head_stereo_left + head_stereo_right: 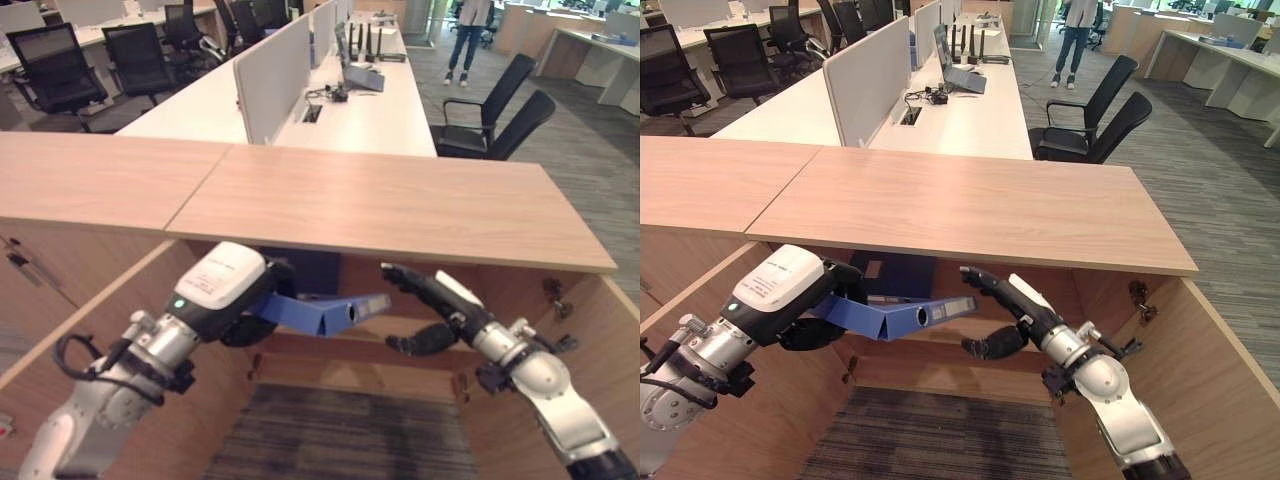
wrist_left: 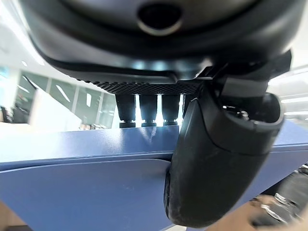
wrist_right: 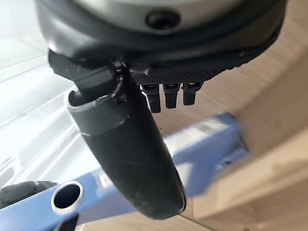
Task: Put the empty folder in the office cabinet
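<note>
While left hand (image 1: 240, 310) grips the folder (image 1: 325, 312), right hand (image 1: 440, 310) stretches flat.

left hand (image 1: 248, 318) grips blue folder (image 1: 325, 312) | right hand (image 1: 432, 300) open beside

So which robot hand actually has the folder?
The left robot hand: it pinches the blue folder at the cabinet opening; the right robot hand is open beside its spine.

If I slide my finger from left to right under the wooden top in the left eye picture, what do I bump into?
Left hand → blue folder → right hand → door hinge on the cabinet's right wall.
</note>
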You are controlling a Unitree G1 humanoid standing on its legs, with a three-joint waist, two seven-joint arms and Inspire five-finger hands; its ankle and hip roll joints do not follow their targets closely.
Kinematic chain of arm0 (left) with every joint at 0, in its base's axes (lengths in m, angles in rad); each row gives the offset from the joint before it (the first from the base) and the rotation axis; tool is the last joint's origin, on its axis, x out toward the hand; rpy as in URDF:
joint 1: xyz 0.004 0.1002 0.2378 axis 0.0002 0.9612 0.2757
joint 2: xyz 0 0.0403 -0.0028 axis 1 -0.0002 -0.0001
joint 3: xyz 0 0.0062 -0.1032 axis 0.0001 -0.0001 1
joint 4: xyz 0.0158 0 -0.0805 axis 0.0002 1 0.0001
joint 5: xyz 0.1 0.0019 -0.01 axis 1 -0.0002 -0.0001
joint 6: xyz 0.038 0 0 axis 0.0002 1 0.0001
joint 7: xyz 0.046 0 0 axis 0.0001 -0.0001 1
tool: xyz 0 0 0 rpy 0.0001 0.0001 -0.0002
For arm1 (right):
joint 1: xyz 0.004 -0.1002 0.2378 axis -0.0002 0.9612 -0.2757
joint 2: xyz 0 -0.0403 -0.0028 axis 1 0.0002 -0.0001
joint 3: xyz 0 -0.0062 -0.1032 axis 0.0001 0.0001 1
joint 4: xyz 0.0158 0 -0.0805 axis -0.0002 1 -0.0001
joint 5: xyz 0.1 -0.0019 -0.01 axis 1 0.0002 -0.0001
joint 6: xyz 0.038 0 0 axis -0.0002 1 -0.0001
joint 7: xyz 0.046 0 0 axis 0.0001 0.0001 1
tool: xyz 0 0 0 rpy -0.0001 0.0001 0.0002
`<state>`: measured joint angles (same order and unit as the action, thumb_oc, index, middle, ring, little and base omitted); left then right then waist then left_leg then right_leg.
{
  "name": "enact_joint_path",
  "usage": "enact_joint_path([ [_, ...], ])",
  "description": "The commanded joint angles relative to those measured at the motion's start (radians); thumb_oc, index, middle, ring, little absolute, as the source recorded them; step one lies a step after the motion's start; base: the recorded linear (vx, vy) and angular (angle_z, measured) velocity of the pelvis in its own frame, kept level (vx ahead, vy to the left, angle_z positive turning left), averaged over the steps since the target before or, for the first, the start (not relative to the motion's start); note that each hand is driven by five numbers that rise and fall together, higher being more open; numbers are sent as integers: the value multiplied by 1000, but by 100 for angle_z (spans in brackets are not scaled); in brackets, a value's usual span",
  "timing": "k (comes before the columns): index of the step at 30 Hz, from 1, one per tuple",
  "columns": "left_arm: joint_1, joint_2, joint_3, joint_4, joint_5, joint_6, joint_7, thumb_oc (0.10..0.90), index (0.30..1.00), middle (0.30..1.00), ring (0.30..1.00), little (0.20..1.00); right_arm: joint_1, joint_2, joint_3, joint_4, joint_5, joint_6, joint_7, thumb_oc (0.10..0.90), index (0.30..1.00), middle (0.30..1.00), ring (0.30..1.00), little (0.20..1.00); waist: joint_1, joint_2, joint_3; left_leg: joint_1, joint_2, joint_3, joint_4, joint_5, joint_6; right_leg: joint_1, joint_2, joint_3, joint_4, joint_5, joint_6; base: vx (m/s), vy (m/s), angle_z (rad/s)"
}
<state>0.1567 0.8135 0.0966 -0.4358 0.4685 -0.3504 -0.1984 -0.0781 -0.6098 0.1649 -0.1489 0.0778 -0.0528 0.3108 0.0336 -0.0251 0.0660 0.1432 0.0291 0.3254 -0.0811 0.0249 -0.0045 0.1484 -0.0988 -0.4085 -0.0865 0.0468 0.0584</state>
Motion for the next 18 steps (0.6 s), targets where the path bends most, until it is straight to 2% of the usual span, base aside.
enact_joint_path([
  [1,-166,69,12,-40,-138,-13,50,400,300,300,300,300,-148,-19,-25,-98,3,-107,-67,800,900,900,900,900,13,-26,-62,16,41,-23,-6,-72,-62,3,-47,-28,-1,10,78,0,0,0],
  [11,-204,104,-66,-52,-202,-22,36,400,300,300,300,300,-204,-15,40,-133,-4,-119,-79,800,900,900,900,900,13,-25,-61,20,41,-23,-6,-70,-62,7,-46,-30,-1,10,77,0,0,0],
  [18,-300,55,-110,-48,-188,-12,73,400,300,300,300,300,-232,-23,149,-139,25,-100,-9,800,900,900,900,900,13,-30,-64,19,43,-24,-6,-67,-64,7,-44,-32,-1,9,76,0,0,0],
])
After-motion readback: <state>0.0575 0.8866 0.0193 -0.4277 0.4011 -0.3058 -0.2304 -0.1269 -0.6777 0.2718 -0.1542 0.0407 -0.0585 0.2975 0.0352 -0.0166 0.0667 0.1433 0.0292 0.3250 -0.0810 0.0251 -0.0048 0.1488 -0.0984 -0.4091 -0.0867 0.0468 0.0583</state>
